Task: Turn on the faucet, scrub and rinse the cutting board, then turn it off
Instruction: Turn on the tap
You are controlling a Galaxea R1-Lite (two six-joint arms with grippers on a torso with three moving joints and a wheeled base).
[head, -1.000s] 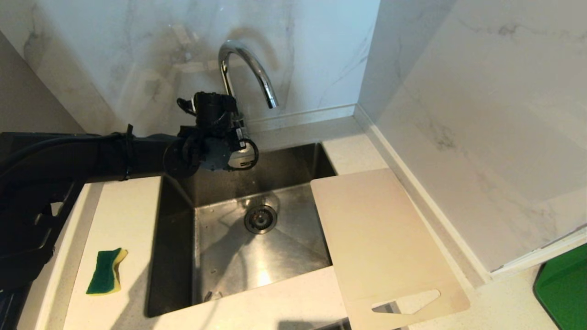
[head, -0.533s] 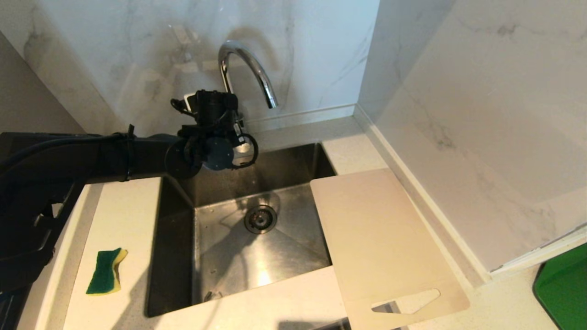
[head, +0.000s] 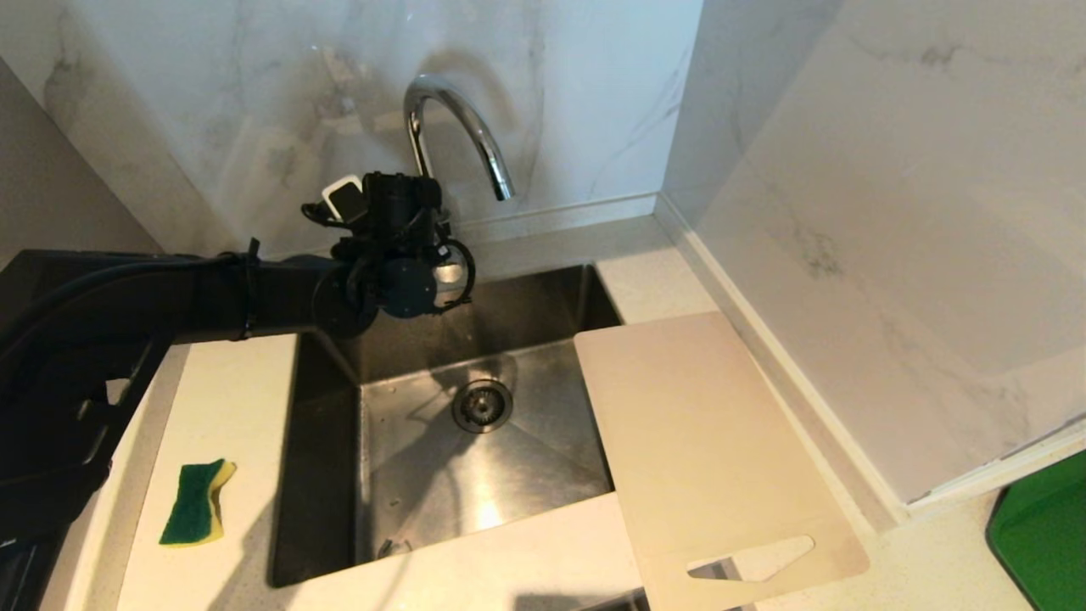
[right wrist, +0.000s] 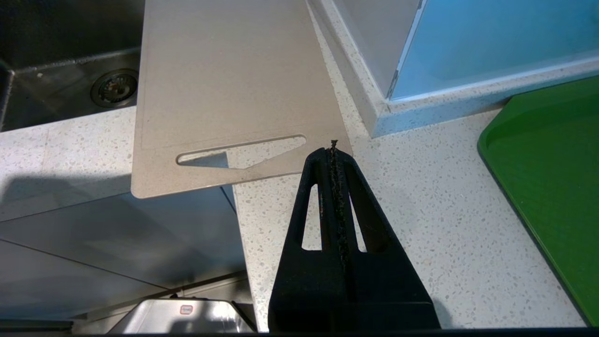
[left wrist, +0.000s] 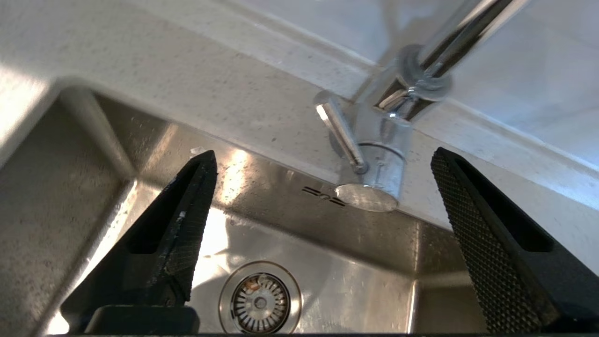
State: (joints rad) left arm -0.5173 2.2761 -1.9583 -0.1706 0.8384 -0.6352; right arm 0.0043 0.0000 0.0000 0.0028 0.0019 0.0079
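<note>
Head view: left gripper hovering at about 11 o'clock from the drain, just in front of the base of the faucet, above the back wall of the sink. No water seen running from the spout.

Left wrist view: jaws standing wide apart, nothing between the fingers; faucet base and its thin lever lying ahead in the gap, nearer the textured finger, not touching either one.

Cutting board resting at about 3 to 4 o'clock from the drain, bridging the right-hand rim of the sink and the counter, handle slot toward the near edge. Sponge lying on the counter at about 8 o'clock from the drain, well apart from the board.

Right wrist view: right gripper parked with fingers pressed together, empty, hanging over the counter just beside the slotted end of the cutting board; green tray off to one side.

Step in hand, as judged: turning the water on. Doing it well likely meaning advancing until the lever sits squarely between the pads, closing on the lever alone rather than the base, then swinging it gently along its own arc, avoiding any sideways load on the spout.
</note>
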